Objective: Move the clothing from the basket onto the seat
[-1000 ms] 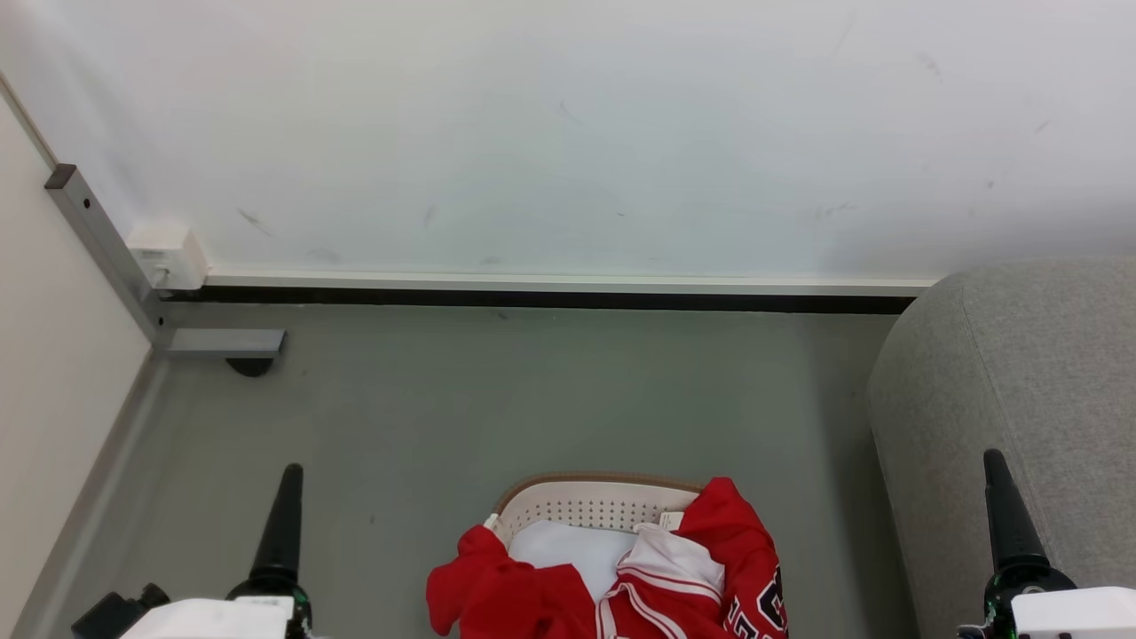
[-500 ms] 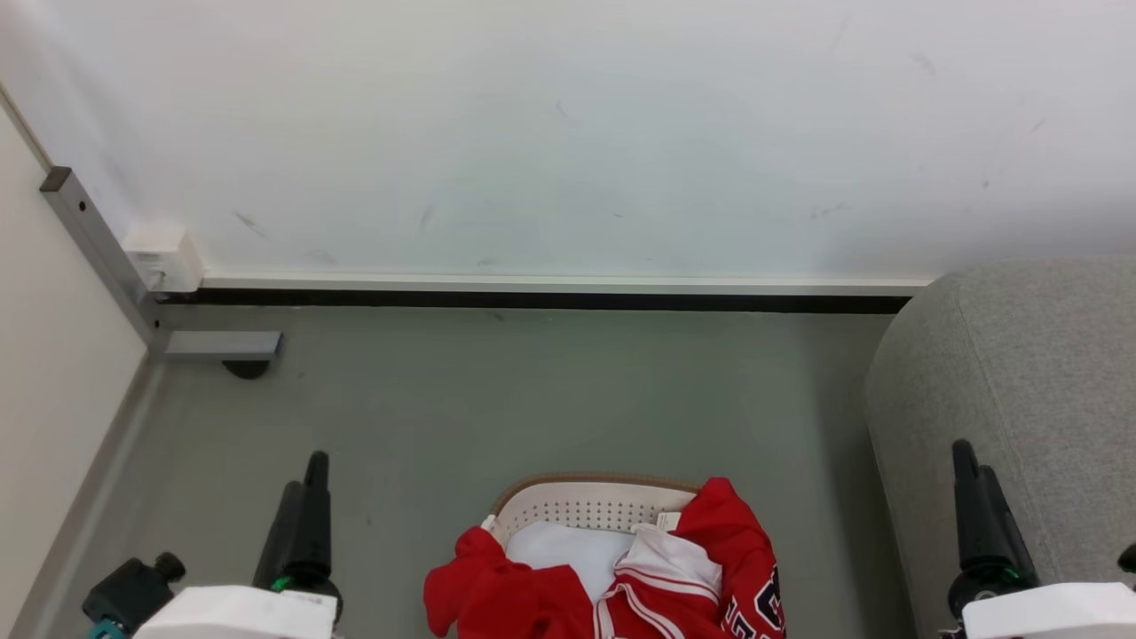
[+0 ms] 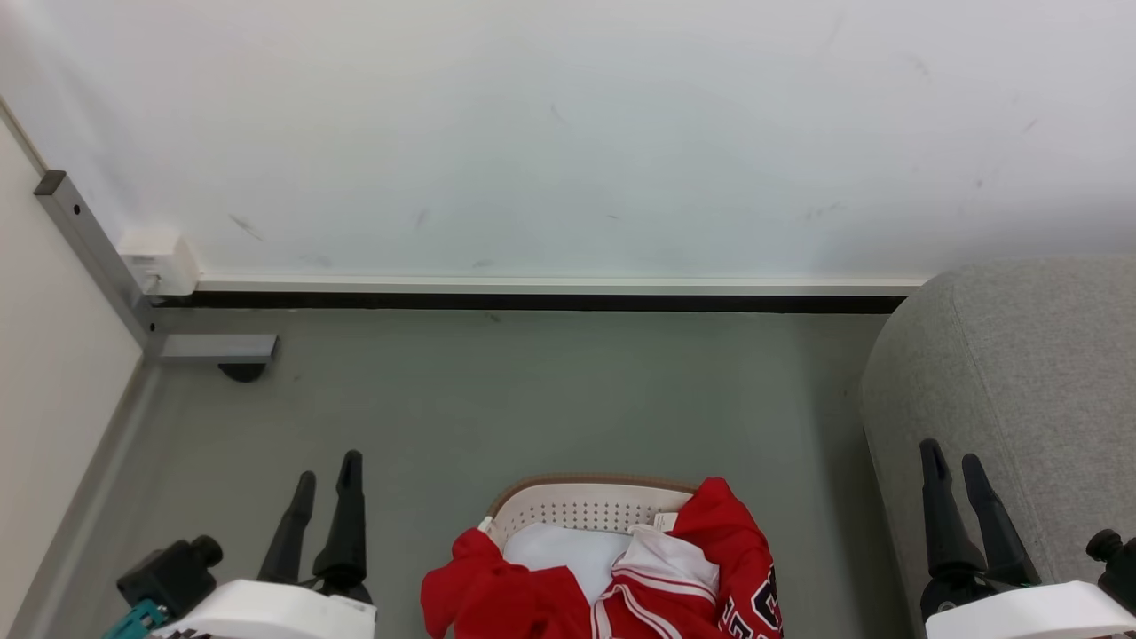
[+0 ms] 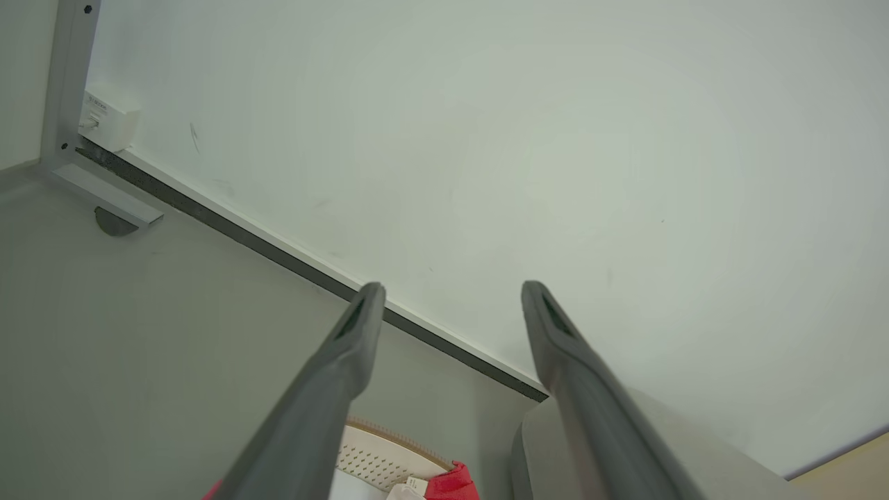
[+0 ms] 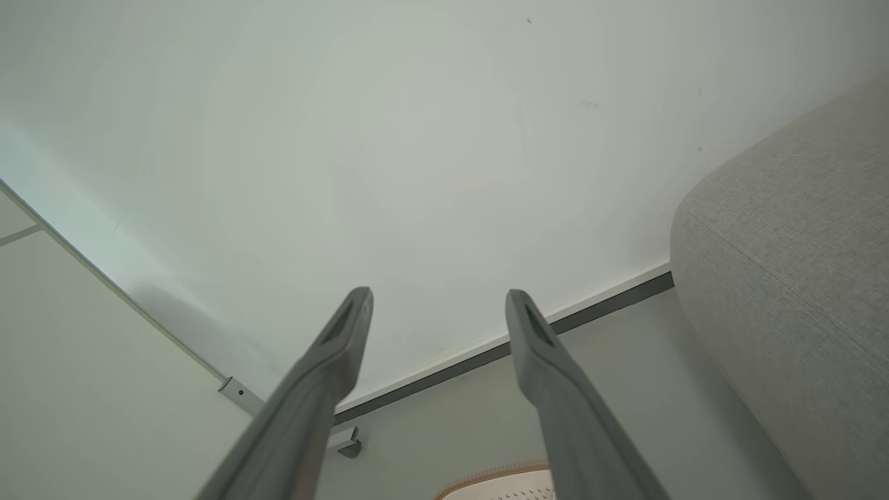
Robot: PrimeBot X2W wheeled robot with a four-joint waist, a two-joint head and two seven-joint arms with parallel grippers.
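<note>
The cream basket (image 3: 586, 504) with a brown rim stands on the floor at the bottom middle of the head view. Red clothing (image 3: 737, 550) with white trim fills it and hangs over its sides, around a white pad (image 3: 568, 546). The grey seat (image 3: 1029, 373) rises at the right. My left gripper (image 3: 328, 469) is open, left of the basket and apart from it. My right gripper (image 3: 950, 454) is open in front of the seat's edge, right of the basket. In the left wrist view the basket (image 4: 375, 455), a bit of the red clothing (image 4: 451, 482) and the seat (image 4: 535, 444) show low down between the fingers.
A white wall (image 3: 568, 133) with a dark baseboard (image 3: 532, 300) closes the far side. A grey metal post with a foot (image 3: 209, 348) and a white box (image 3: 160, 262) stand in the left corner. Grey floor (image 3: 532, 399) lies between basket and wall.
Both grippers have turned about their long axes, so that two fingers now show on each instead of one. Both have shifted slightly inward and up in the head view.
</note>
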